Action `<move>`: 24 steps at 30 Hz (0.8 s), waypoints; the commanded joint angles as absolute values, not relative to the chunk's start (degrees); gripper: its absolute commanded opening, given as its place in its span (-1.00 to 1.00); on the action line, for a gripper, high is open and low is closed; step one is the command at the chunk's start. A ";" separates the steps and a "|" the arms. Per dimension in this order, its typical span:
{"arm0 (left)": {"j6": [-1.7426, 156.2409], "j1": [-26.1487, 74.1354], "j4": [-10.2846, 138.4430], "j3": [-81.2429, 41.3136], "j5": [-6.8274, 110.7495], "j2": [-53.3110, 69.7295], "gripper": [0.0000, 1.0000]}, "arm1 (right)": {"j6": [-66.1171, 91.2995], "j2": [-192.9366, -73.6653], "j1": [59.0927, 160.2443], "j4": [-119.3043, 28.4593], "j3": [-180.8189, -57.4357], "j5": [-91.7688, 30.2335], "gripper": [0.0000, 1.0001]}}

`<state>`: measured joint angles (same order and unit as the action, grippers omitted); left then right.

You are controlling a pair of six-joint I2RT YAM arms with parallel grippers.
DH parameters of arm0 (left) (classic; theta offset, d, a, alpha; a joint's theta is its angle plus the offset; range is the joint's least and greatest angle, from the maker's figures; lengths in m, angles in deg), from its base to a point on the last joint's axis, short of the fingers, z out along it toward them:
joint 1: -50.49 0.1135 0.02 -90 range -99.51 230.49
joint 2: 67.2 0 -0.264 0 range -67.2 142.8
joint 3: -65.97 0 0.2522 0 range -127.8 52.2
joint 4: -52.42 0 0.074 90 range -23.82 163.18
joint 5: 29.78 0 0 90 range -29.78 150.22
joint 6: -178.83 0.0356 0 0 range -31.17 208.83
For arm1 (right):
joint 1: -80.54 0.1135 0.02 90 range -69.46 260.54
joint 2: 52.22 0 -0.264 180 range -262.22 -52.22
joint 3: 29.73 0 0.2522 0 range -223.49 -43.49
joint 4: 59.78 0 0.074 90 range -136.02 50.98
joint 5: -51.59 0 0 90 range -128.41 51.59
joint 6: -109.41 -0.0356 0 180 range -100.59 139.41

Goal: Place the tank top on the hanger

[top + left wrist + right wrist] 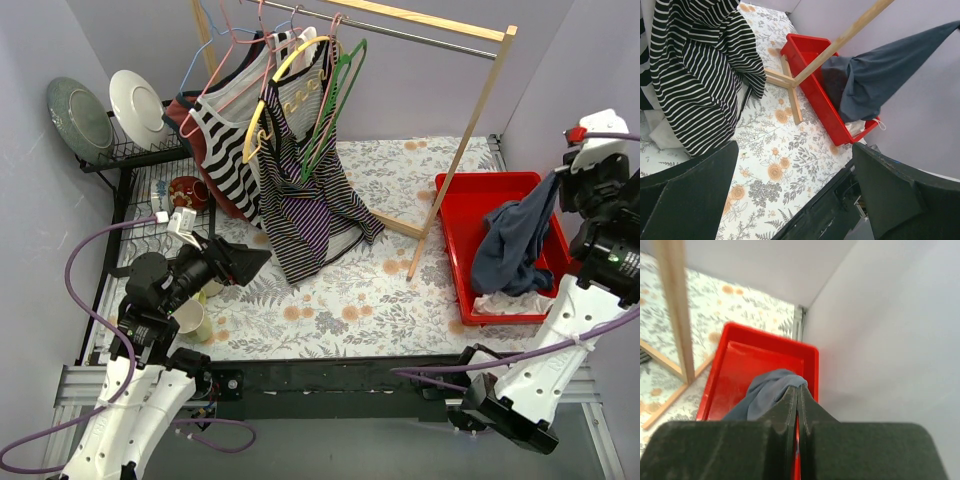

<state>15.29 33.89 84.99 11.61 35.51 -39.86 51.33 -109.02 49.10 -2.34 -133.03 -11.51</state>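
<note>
**Tank top pinched above the red bin, hanger across the table on the rack**

The top view alone shows both task items together; the tank top (pixel 515 245) dangles from the right gripper (pixel 562 180) over the red bin (pixel 452 240) at the table's 3 o'clock side; the green hanger (pixel 335 100) hangs on the wooden rack (pixel 465 150) at about 12 o'clock, well apart from the cloth, at roughly 10 o'clock from it; a purple-and-black striped top (pixel 310 215) hangs on the rack just beside the hanger.

The right wrist view shows what the top view cannot; the right gripper (pixel 798 390) has its jaws pressed together on a fold of the tank top (pixel 762 397), which falls away toward 7 o'clock over the bin (pixel 770 335); the hanger is outside this view.

The left wrist view gives the side profile; the tank top (pixel 880 75) is drawn up to a point toward 2 o'clock, its lower part inside the bin (pixel 810 87), with white cloth (pixel 860 127) under it; the black-and-white striped top (pixel 700 75) fills the 10 o'clock area.

The left gripper (pixel 248 266) hovers over the floral table (pixel 360 300) at about 8 o'clock; its fingers (pixel 690 195) stand wide apart, holding nothing; the tank top lies far from it, toward 3 o'clock.
</note>
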 commanded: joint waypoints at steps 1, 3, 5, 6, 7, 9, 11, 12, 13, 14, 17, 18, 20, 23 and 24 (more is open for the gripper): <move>15.09 34.23 83.68 10.46 33.51 -39.78 0.96 | 47.37 -113.03 49.08 5.74 -148.67 -0.90 -0.97; 14.91 34.23 83.41 10.46 32.72 -39.60 0.96 | 45.61 -115.76 49.08 7.50 -157.90 3.41 -0.97; 14.83 34.15 82.36 10.72 31.31 -39.42 0.96 | 41.57 -118.57 49.08 7.25 -163.78 7.27 -0.97; 14.56 34.23 82.01 10.72 30.87 -39.34 0.96 | 39.81 -119.53 49.08 6.63 -168.95 8.60 -0.97; 14.47 34.23 81.22 10.63 29.82 -39.16 0.96 | 37.97 -121.28 49.08 5.58 -171.52 9.92 -0.97; 13.95 34.15 80.51 10.72 28.94 -38.64 0.96 | 29.45 -122.44 49.08 -1.49 -175.31 14.49 -0.97; 13.60 34.23 79.54 10.63 27.79 -38.11 0.96 | 17.64 -122.62 49.08 -9.50 -174.98 19.22 -0.97; 13.42 34.15 79.19 10.46 27.27 -37.76 0.96 | 12.43 -122.53 49.08 -19.20 -173.59 20.90 -0.97; 13.16 34.15 78.76 10.46 27.00 -37.67 0.96 | 7.50 -122.71 48.73 -24.61 -172.88 22.83 -0.97; 12.89 34.23 78.49 10.37 26.30 -37.49 0.96 | 2.15 -122.88 48.46 -30.32 -172.00 26.85 -0.97; 11.75 34.15 76.65 10.98 24.29 -37.23 0.96 | -29.28 -125.86 47.23 -63.06 -170.67 33.20 -0.97; 11.49 34.23 76.03 11.51 23.75 -37.23 0.96 | -42.25 -127.09 46.71 -70.12 -171.37 33.74 -0.97; 10.35 34.15 74.19 12.12 21.83 -37.14 0.96 | -47.21 -128.42 46.00 -78.80 -174.35 33.05 -0.97; 8.42 34.23 70.68 13.88 19.54 -36.79 0.96 | -48.35 -127.63 45.82 -79.32 -177.43 32.08 -0.97; 8.06 34.23 69.10 14.23 18.14 -36.61 0.96 | -50.53 -127.28 45.74 -81.50 -177.53 31.73 -0.97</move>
<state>10.68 33.89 74.96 12.39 23.58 -37.13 -32.34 -128.69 46.35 -62.33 -173.99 30.82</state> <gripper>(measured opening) 0.981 0.022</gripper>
